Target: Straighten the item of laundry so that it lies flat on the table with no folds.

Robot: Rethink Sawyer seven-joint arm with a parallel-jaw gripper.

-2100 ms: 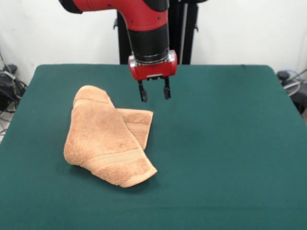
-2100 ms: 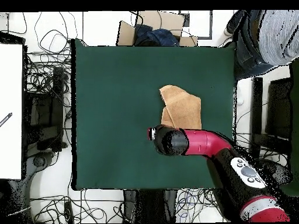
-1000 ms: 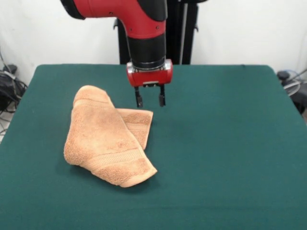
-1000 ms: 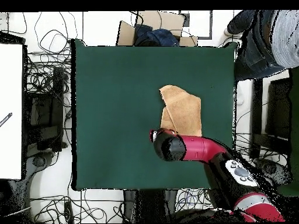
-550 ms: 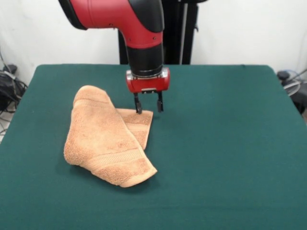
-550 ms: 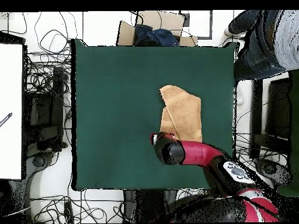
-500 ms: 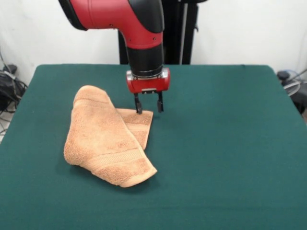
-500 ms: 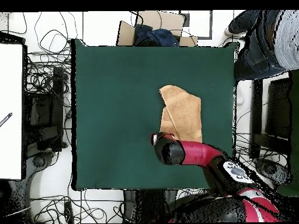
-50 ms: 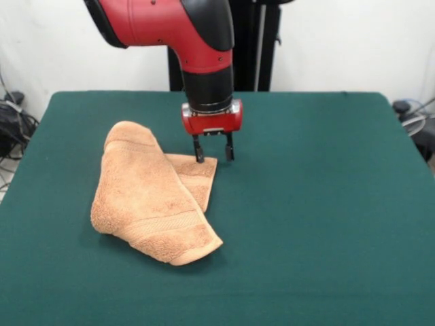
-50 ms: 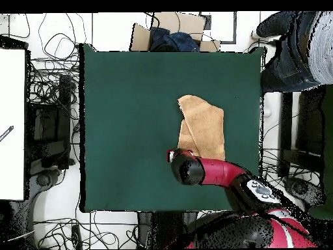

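The glossy red tubular robot arm (image 9: 153, 20) has a rounded black elbow cover, then a black cylindrical wrist section with a thin silver ring. Below sits a red rounded block carrying the gripper (image 9: 213, 149) with two slim black fingers (image 9: 199, 149). From overhead, grey buttons dot the arm

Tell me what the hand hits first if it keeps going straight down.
Probably the towel: the open hand points down over its far corner. One fingertip may miss and meet the table; depth is unclear.
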